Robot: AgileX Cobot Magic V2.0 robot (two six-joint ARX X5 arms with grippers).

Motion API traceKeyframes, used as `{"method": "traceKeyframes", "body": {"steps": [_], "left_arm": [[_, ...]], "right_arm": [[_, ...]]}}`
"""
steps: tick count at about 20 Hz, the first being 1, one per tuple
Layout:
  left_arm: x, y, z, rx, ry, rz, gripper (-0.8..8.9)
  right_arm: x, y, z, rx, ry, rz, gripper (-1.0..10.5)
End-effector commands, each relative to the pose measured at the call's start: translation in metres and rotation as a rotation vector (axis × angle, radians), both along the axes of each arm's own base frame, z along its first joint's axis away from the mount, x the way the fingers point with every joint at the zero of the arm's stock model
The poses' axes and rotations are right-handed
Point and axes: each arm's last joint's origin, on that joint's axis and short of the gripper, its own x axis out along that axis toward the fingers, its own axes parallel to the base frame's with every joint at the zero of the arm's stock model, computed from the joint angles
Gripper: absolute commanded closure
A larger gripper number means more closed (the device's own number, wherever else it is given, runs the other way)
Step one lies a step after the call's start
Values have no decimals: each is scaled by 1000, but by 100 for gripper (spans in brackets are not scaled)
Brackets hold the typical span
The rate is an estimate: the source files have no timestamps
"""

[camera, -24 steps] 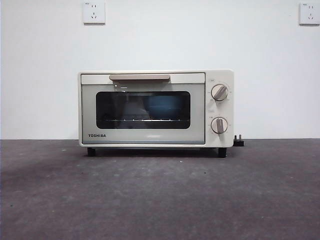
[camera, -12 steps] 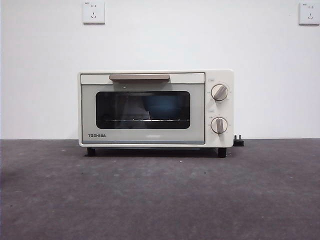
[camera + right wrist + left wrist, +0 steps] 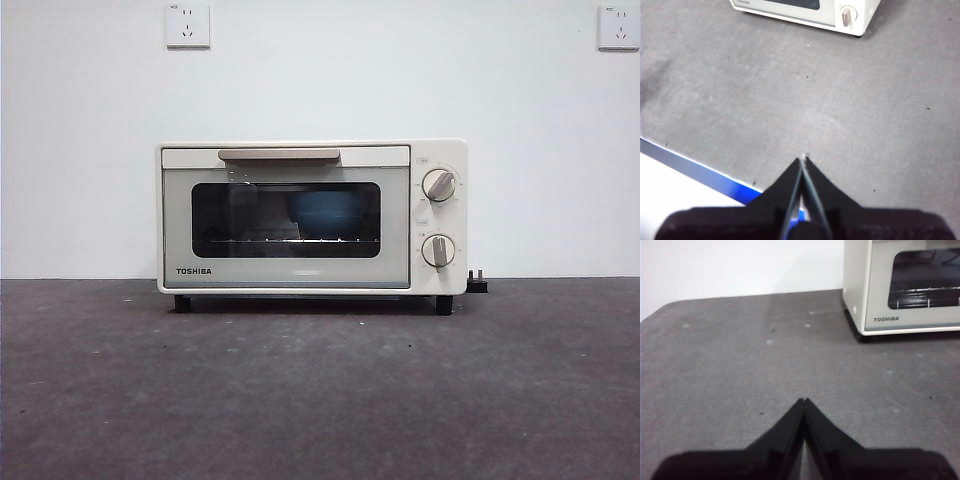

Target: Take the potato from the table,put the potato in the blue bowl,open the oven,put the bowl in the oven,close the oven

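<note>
1. Across the last second my left end effector moves down: the oven (image 3: 312, 217) door is shut in every front picture, and only the reflections on the glass shift.
2. The blue bowl (image 3: 327, 214) sits on the rack behind the glass; I cannot make out the potato inside it.
3. Left end effector (image 3: 804, 402) and right end effector (image 3: 803, 161) both hang over bare bench (image 3: 320, 390), jaws pressed together, gripping nothing, well apart from the oven.
4. I judge the task finished.

blue bowl (image 3: 327, 214) dim behind oven (image 3: 311, 218) glass
</note>
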Motion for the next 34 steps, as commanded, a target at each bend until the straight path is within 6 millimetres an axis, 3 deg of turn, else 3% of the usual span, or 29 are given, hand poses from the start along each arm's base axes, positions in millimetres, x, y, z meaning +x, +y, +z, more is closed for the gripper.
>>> {"method": "traceKeyframes", "body": {"steps": [1,24,27,30,34], "left_arm": [[0,1,-3,-11,2,15,818],[2,2,-4,-27,24,17,818],[2,2,-5,-27,27,17,818],[2,2,-5,-28,29,17,818],[2,2,-5,-28,30,17,818]], "right_arm": [[0,-1,-2,-23,9,1,946],[-1,-2,-2,-26,2,-16,946],[1,-6,-2,-95,-74,-123,946],[5,-12,-3,-56,-242,-392,946],[14,-9,-31,-71,-454,-411,946]]}}
